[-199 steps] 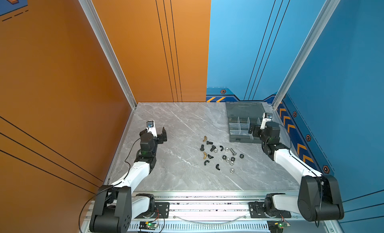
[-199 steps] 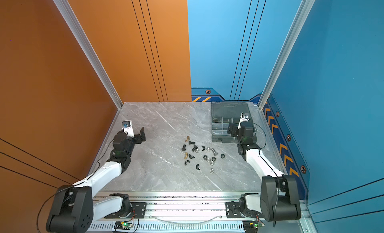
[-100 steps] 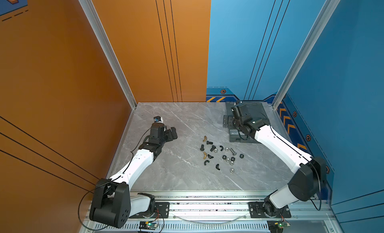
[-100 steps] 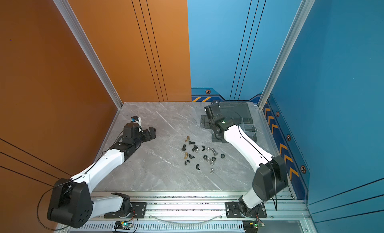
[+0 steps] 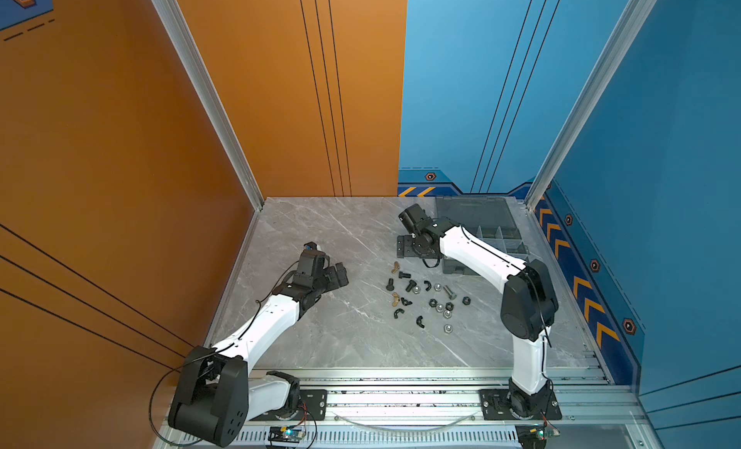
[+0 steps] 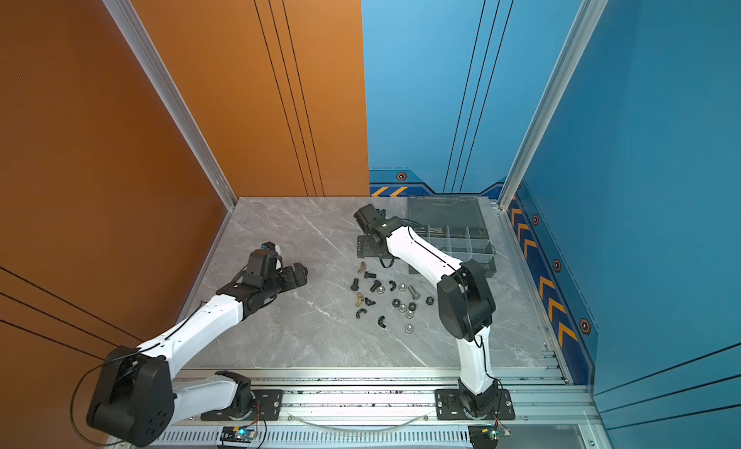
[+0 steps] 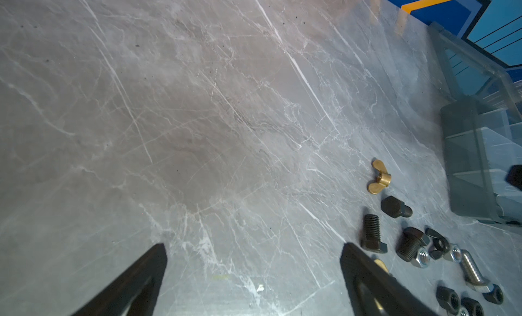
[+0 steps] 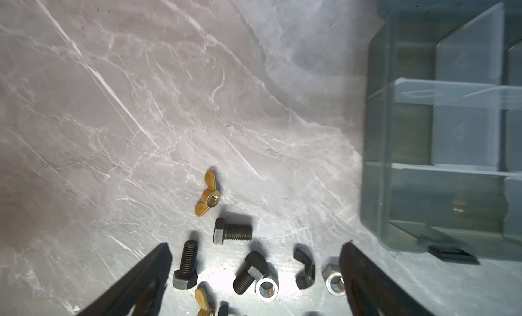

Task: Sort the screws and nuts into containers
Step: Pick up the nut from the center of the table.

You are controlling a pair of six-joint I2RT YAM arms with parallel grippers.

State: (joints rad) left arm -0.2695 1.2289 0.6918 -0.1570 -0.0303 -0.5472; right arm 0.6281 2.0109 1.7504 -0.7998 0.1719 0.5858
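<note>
Loose screws (image 5: 409, 285) and nuts (image 5: 440, 307) lay scattered mid-table (image 5: 341, 338). The organizer box (image 5: 455, 266) sat behind and right of them, its lid (image 5: 473, 212) flat behind the compartments (image 5: 497, 236). The left gripper (image 5: 339, 275) was left of the heap, and the right gripper (image 5: 406, 247) just behind it. One compartment possibly held a piece.

Top views peer down from six o'clock, high over the whole table (image 5: 320, 338); both wrist cameras skim close, sharing bolts (image 7: 371, 235) and box (image 8: 378, 159).

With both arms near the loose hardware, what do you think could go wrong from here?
1. The black bolt lies against a silver nut, so the open right gripper might pinch both or scatter neighbours.
2. The organizer box stands close by; a finger could bump its wall.
3. The open left gripper faces the same hardware pile, so the arms may clash.
</note>
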